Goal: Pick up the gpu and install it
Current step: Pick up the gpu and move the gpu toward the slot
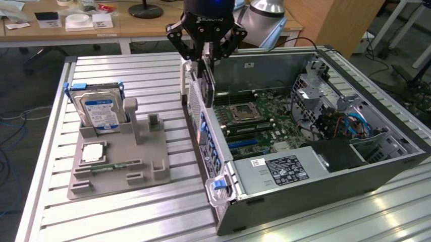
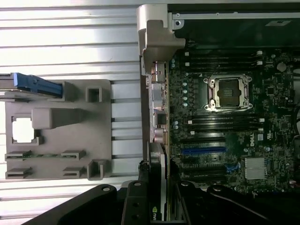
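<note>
ROBOTIQ on end effector (image 1: 205, 58); Dell mark on motherboard (image 2: 234, 154); green logo on gpu (image 2: 157, 180)

We see the gripper (image 1: 205, 56) pinching the gpu (image 1: 208, 85), which hangs upright and edge-on over the rear wall of the open computer case (image 1: 357, 176). Towards the exterior view's left we find a hard drive (image 1: 100, 110) standing in a grey holder (image 1: 145, 151)

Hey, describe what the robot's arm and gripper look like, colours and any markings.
The gripper is black, with two jointed linkage fingers and small white lettering across its body. The arm behind it is silver-grey, smooth and rounded, with a tubular shape.
</note>
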Controlling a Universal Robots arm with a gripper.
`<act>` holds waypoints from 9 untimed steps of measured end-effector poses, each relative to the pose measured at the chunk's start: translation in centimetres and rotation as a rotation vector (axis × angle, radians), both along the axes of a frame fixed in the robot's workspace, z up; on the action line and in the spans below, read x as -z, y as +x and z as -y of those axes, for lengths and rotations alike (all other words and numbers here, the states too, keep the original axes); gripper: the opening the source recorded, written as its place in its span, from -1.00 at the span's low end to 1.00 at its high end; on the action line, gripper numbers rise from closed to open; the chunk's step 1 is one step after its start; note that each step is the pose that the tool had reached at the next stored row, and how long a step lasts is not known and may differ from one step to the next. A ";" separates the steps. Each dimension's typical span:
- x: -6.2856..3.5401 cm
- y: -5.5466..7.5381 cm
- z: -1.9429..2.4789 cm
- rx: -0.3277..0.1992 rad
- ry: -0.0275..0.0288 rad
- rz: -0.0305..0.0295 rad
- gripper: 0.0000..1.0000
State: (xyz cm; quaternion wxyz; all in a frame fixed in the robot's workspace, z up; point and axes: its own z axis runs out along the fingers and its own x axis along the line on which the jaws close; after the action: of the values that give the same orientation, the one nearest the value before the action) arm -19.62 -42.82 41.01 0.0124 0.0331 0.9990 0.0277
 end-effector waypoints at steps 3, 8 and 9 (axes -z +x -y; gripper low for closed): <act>0.00 0.7 0.00 0.000 0.0004 0.0000 -0.47; 0.00 1.8 0.00 0.000 0.0012 -0.0001 -0.47; 0.00 2.0 0.00 0.000 0.0015 0.0000 -0.47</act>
State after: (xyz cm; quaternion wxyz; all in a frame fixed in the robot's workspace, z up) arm -17.59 -42.82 41.01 0.0124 0.0331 0.9990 0.0284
